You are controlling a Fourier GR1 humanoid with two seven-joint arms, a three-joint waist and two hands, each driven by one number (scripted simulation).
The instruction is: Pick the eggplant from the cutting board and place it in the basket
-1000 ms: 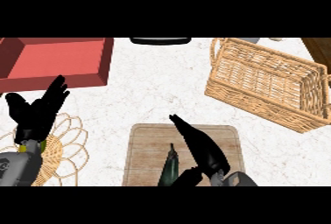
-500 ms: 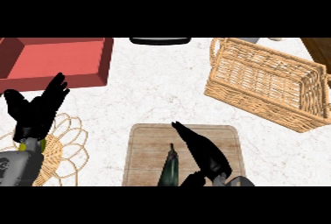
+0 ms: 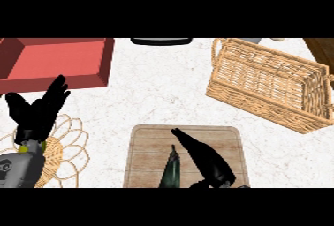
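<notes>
- Since a second ago, the right hand point(image 3: 207, 161) has slid back toward the view's lower edge, so its tips now sit lower on the cutting board point(image 3: 146, 150); the eggplant point(image 3: 172, 170) has not shifted.
- That eggplant lies lengthwise on the board's lower half, a slim, dark, glossy spindle tapering to a stem end.
- Just to its right, the hand's fingers point(image 3: 186, 139) are straight and held together, not curled round anything; whether they touch it I cannot tell.
- Risk, as I judge it: a smooth, rounded skin could roll or skid aside if the fingers close from one flank only, nudging it off the flat, pale, grained wood.
- A second risk is the carry: the basket point(image 3: 248, 99) sits well apart at upper right, with raised woven walls that a low pass could clip.
- Around them the surface point(image 3: 157, 97) is white and mottled like stone.
- At the left edge the left hand point(image 3: 38, 112) rests open, fingers up, over a looped wicker mat point(image 3: 68, 141).
</notes>
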